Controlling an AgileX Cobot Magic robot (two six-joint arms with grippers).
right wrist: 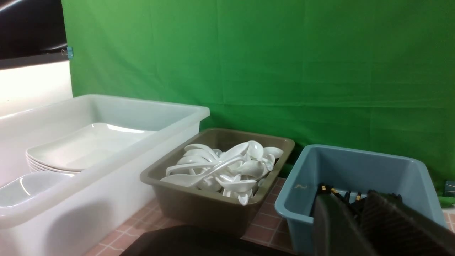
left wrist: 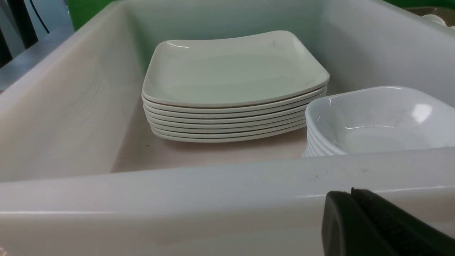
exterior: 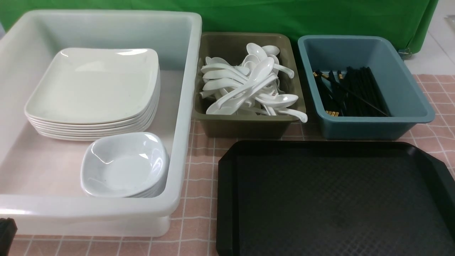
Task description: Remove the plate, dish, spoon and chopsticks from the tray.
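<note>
The black tray (exterior: 334,202) lies at the front right with nothing on its patterned floor. A stack of square white plates (exterior: 94,85) and a stack of small deep dishes (exterior: 124,165) sit in the big white tub (exterior: 179,142). White spoons (exterior: 249,83) are piled in the olive tub (exterior: 245,128). Black chopsticks (exterior: 350,92) lie in the blue tub (exterior: 408,92). My left gripper (left wrist: 350,193) is shut and empty, just outside the white tub's near wall. My right gripper (right wrist: 350,201) is open a little with nothing between its fingers, in front of the blue tub (right wrist: 302,202).
A pink checked cloth (exterior: 199,170) covers the table. A green backdrop (exterior: 284,17) hangs behind the three tubs. A narrow strip of cloth separates the white tub from the tray.
</note>
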